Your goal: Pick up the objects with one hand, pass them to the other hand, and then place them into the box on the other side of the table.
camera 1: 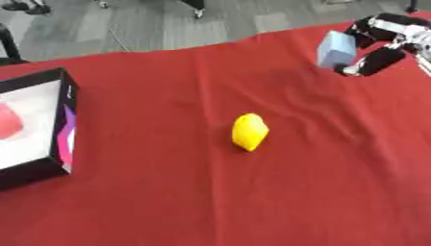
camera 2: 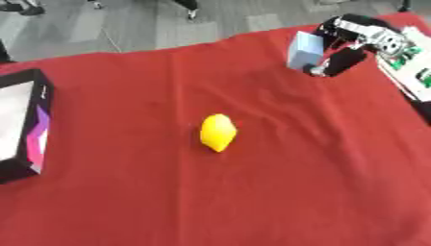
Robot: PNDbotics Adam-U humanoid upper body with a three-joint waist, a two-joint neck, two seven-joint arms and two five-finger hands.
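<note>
At the left edge of the desk [camera 1: 168, 202] stands the box [camera 1: 65, 126]. The yellow object [camera 1: 249, 131] lies in the middle. Far right, the right hand [camera 2: 345, 50] has its fingers curled round a pale blue block [camera 1: 336, 49], well apart from the box; no left hand shows.

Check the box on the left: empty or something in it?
Not empty. The box lies open at the table's left edge, and a red thing sits on its white floor; what it is, cannot tell.
</note>
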